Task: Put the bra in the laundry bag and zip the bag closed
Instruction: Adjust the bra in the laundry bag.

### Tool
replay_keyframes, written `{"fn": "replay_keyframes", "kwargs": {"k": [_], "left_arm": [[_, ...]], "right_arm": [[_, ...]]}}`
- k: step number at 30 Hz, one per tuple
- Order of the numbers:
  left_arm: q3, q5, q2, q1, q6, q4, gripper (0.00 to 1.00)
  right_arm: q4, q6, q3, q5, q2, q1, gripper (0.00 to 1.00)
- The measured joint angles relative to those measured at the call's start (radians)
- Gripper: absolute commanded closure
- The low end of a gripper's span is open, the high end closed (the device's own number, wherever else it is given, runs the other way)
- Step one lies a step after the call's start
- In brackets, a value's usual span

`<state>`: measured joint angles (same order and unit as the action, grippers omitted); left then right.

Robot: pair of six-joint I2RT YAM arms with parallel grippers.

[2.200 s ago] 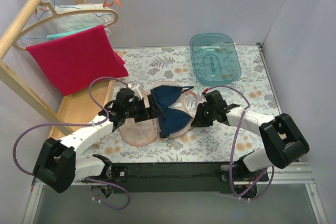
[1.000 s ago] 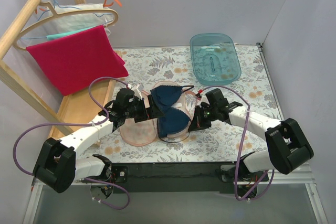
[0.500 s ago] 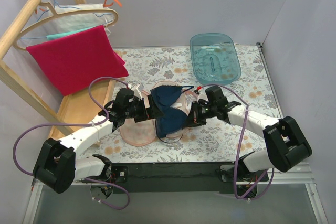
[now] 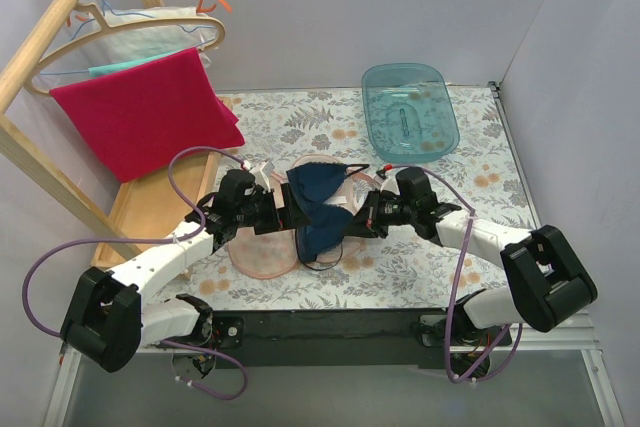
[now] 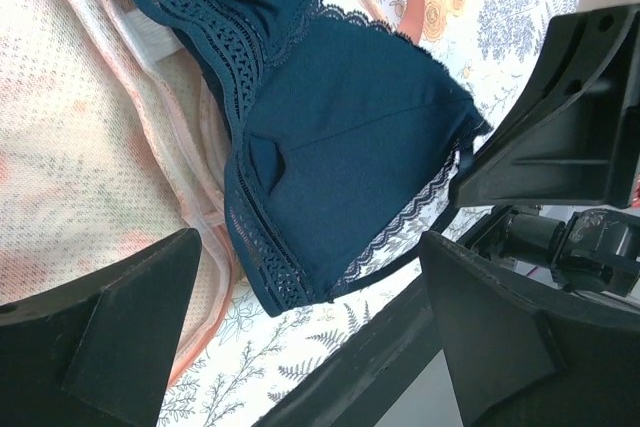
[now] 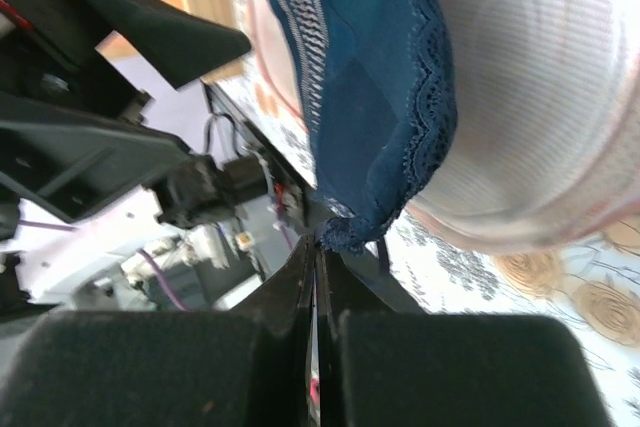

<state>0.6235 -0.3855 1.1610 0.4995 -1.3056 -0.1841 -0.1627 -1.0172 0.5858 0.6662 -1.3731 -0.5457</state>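
Pale lavender walls (image 4: 400, 7) enclose a floral-patterned table (image 4: 300, 117); a wooden rack (image 4: 140, 209) at left holds a red towel (image 4: 140, 112)

Top view's bright and even for you, light from above, soft shadows on the table (image 4: 400, 269). Your left wrist shot is sharp on the bra (image 5: 340, 147), left fingers (image 5: 100, 337) dark and blurry. Right wrist: right fingers (image 6: 200, 367) out of focus, background soft

1. bra (image 4: 318, 203): dark navy, lace-edged, cups side by side, draped over the bag's right half.
2. bag (image 4: 262, 250): peach-pink, plain, lying open and flat, pale mesh lining showing beside the bra.
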Motion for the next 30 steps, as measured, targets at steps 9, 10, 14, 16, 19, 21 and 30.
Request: {"fn": "replay_keyframes", "kwargs": {"k": [9, 10, 14, 16, 19, 21, 30], "left_arm": [[0.000, -0.031, 0.000, 0.000, 0.016, -0.026, 0.10], [0.000, -0.036, 0.000, 0.000, 0.017, -0.027, 0.10], [0.000, -0.068, -0.008, 0.001, 0.033, -0.035, 0.11], [0.000, -0.092, -0.013, 0.005, 0.043, -0.034, 0.12], [0.002, -0.132, -0.013, 0.022, 0.064, -0.035, 0.16], [0.010, -0.156, -0.008, 0.045, 0.081, -0.043, 0.19], [0.054, -0.140, 0.082, 0.162, 0.105, -0.068, 0.27]], "right_arm": [[-0.154, -0.176, -0.008, -0.046, -0.010, 0.000, 0.99], [-0.168, -0.197, -0.009, -0.055, -0.019, 0.000, 0.99], [-0.232, -0.271, -0.028, -0.085, -0.060, 0.000, 0.99], [-0.261, -0.307, -0.034, -0.095, -0.088, 0.000, 0.99], [-0.299, -0.348, -0.039, -0.104, -0.129, 0.000, 0.99], [-0.324, -0.373, -0.040, -0.107, -0.151, 0.000, 0.99], [-0.520, -0.514, -0.046, -0.101, -0.269, 0.000, 0.99]]}}
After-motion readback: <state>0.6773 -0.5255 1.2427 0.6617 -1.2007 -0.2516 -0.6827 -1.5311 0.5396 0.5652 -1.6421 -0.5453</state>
